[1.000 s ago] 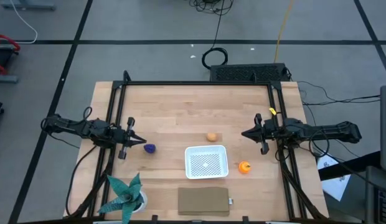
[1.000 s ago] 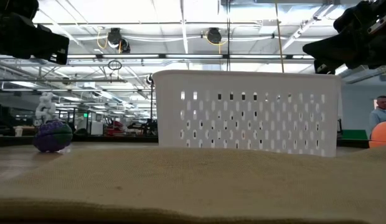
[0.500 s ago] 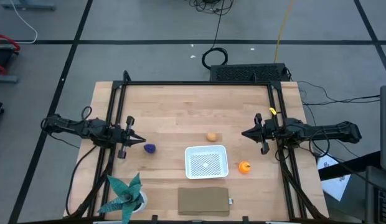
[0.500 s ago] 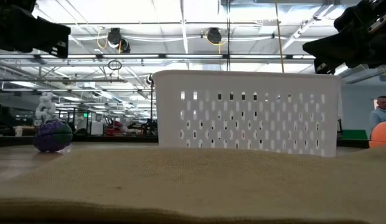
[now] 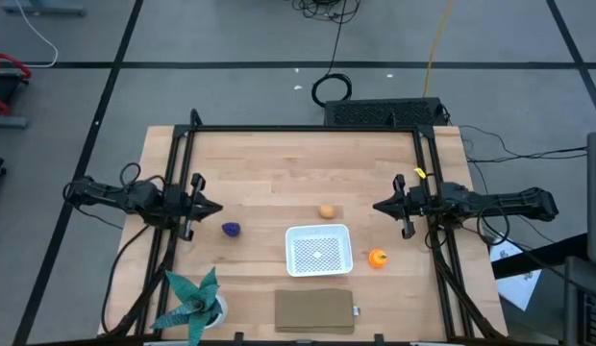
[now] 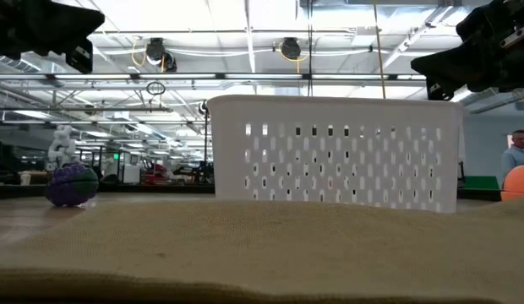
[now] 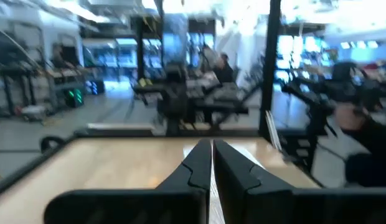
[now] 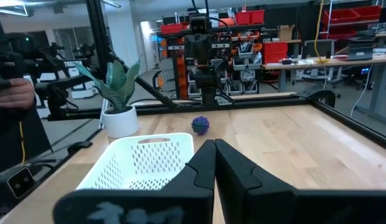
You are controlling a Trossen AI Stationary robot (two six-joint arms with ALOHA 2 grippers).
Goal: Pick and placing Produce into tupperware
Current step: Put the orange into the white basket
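The white container [image 5: 318, 249] stands on the wooden table at near centre and fills the middle of the low view [image 6: 334, 152]. The dark purple piece [image 5: 231, 229] lies on the table to its left. The tan-yellow piece [image 5: 326, 210] lies just beyond it. The orange piece [image 5: 377, 258] lies at its right. My left gripper [image 5: 219, 207] is shut and empty, above the table just beyond the purple piece. My right gripper [image 5: 377, 206] is shut and empty, beyond the orange piece. Its wrist view shows the container [image 8: 140, 163] and the purple piece [image 8: 200, 125].
A flat tan-brown slab [image 5: 315, 310] lies at the near edge, in front of the container. A teal spiky plant in a white pot [image 5: 194, 300] stands at the near left corner. Black frame rails [image 5: 179, 183] run along the table's left, far and right sides.
My left gripper has swung toward the table's far edge, away from the purple piece, and has risen a little in the low view. It stays shut. The produce and the container have kept still.
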